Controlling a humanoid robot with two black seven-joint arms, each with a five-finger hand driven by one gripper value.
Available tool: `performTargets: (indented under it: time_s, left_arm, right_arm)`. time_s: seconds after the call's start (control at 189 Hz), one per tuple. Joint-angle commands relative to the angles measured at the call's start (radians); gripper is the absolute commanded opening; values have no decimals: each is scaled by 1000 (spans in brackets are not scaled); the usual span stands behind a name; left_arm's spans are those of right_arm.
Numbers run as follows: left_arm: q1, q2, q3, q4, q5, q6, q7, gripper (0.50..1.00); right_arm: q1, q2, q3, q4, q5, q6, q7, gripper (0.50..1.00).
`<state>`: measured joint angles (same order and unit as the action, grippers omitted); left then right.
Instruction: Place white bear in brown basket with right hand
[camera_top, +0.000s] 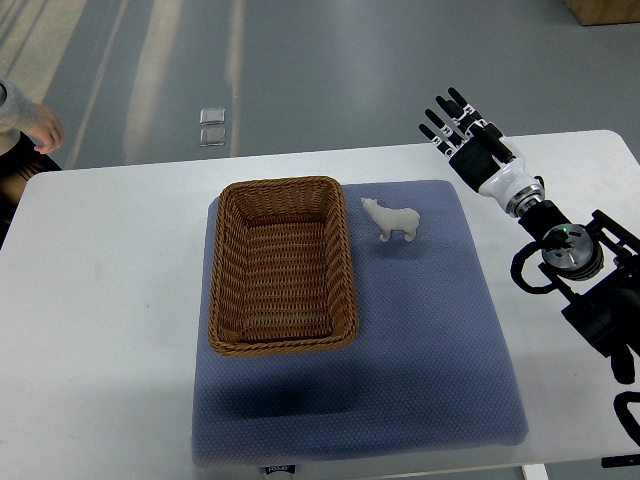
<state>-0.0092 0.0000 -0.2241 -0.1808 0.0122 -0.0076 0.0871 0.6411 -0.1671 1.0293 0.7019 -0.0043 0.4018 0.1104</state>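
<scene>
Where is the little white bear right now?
In the top view, the white bear stands on the blue mat, just right of the brown basket, apart from the right hand.

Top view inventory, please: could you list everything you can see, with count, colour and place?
Basket: one, brown wicker, empty, on the left half of the mat.
Bear: one, white, standing on the mat just right of the basket's far corner, apart from it.
Mat: one, blue-grey, centre of the table.
Table: one, white, under everything.
Small clear squares: two, on the grey floor beyond the table.
Person's hand: one, with a grey sleeve, at the far left edge.
Right hand: one, black and white, fingers spread, empty, over the table's far right edge.
Left hand: not in view.
</scene>
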Motion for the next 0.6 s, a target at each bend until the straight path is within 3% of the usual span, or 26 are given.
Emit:
performTargets:
  time_s: [0.0, 0.371, 0.594]
  left_arm:
    - [0, 0, 0, 0, 2, 0, 0, 1000]
    - [0, 0, -3, 0, 0, 0, 0, 1000]
    - [0, 0, -1, -3, 0, 0, 0, 1000]
  right_arm:
    - [0, 0, 2, -1, 0, -1, 0, 930]
    - [23, -9, -61, 2, -91, -3, -2, 930]
    - [157, -55, -153, 4, -528, 6, -5, 930]
